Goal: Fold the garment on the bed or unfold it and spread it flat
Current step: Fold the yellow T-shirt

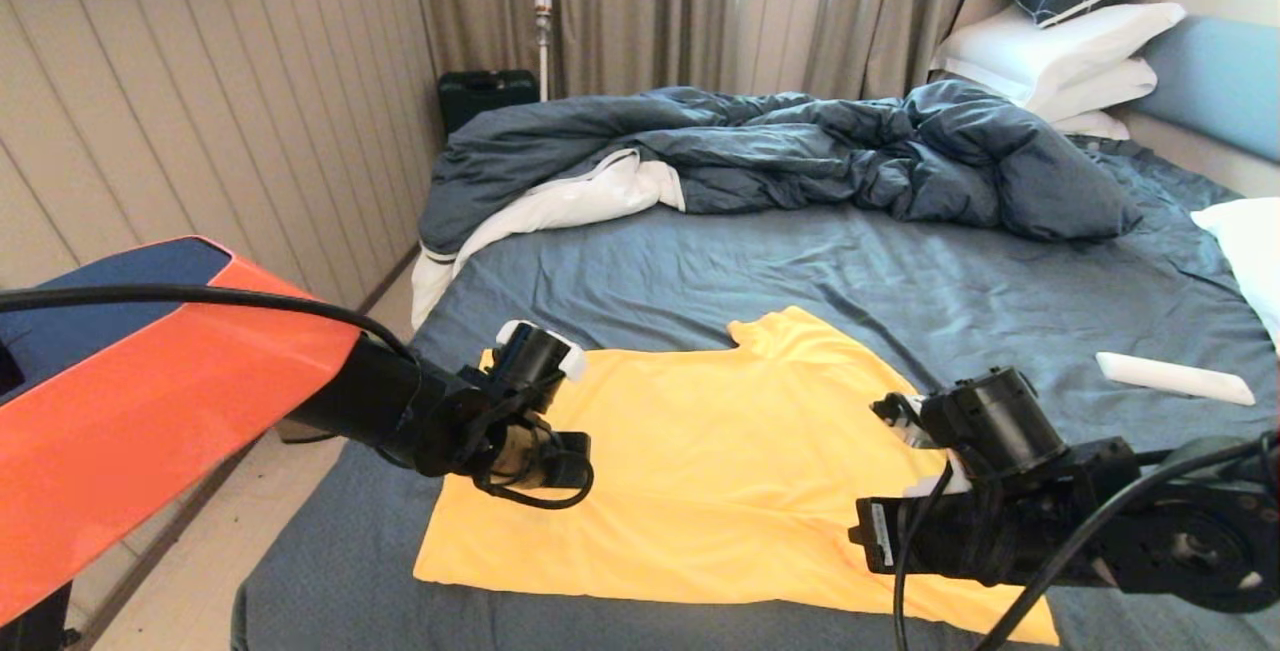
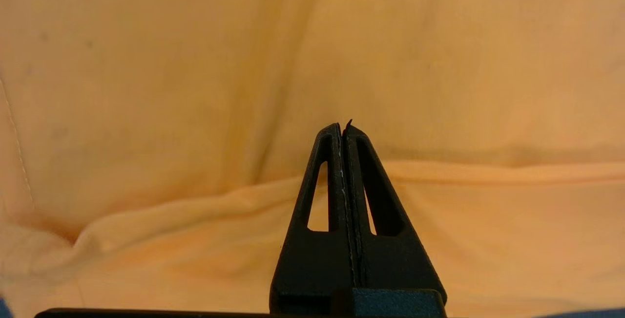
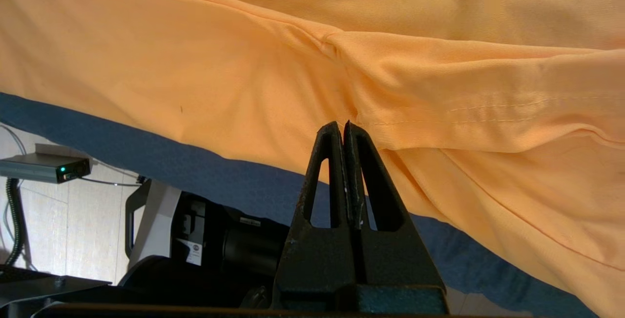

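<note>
So the yellow T-shirt [image 1: 720, 471] is lying near the foot end of the bed [image 1: 900, 271], on the blue-grey sheet, mostly spread out but not done imo. The neck end points to the right; one sleeve is bunched into a ridge on my right side and there's a soft fold on the left. Fabric's thin and smooth with no print. My left gripper [image 2: 343, 127] hangs inside the left edge, fingers pressed together at the fold. My right gripper [image 3: 342, 126] has its tips at the bunched sleeve seam, also closed, and I can't tell if any cloth's pinched. Smoothing or folding is left, I'd guess
</note>
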You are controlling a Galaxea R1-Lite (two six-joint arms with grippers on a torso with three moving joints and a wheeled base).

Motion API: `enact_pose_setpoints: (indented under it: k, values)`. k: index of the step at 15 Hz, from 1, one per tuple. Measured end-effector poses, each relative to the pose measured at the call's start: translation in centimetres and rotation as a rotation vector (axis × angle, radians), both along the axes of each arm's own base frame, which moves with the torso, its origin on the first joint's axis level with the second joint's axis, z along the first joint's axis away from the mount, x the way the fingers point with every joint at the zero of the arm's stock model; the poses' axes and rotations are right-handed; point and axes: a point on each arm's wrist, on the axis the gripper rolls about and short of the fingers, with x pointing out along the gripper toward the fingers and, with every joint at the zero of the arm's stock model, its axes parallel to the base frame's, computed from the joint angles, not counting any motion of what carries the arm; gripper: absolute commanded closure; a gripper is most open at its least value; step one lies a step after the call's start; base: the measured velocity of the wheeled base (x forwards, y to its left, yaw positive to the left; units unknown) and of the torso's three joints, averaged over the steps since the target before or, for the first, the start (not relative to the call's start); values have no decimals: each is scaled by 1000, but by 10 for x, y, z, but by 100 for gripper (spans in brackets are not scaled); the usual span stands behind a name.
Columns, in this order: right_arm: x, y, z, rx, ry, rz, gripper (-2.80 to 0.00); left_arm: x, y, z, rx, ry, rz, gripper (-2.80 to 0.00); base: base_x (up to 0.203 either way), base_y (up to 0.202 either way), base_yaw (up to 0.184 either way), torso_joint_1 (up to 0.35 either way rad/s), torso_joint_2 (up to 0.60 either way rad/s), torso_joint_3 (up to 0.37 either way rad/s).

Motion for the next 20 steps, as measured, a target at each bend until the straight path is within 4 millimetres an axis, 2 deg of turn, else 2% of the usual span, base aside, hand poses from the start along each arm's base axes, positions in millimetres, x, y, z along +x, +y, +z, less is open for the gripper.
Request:
enact_pose_setpoints:
  k: [3, 7, 11, 15, 17, 20]
  values:
    - [3, -8, 2, 4, -7, -34, 0, -12, 9, 11, -6, -5, 2, 0, 0, 0, 0, 0, 0, 0]
    - [13, -42, 14, 28, -54, -147, 0, -27, 35, 32, -27, -22, 37, 0, 0, 0, 0, 0, 0, 0]
    - [34, -89, 38, 68, -143, -260, 0, -9, 73, 55, -71, -78, 140, 0, 0, 0, 0, 0, 0, 0]
    - [65, -121, 51, 61, -207, -352, 0, 15, 106, 84, -134, -160, 214, 0, 0, 0, 0, 0, 0, 0]
    - [80, -132, 54, 58, -207, -383, 0, 27, 116, 96, -148, -209, 225, 0, 0, 0, 0, 0, 0, 0]
    - [98, -141, 56, 64, -226, -403, 0, 42, 119, 105, -198, -241, 204, 0, 0, 0, 0, 0, 0, 0]
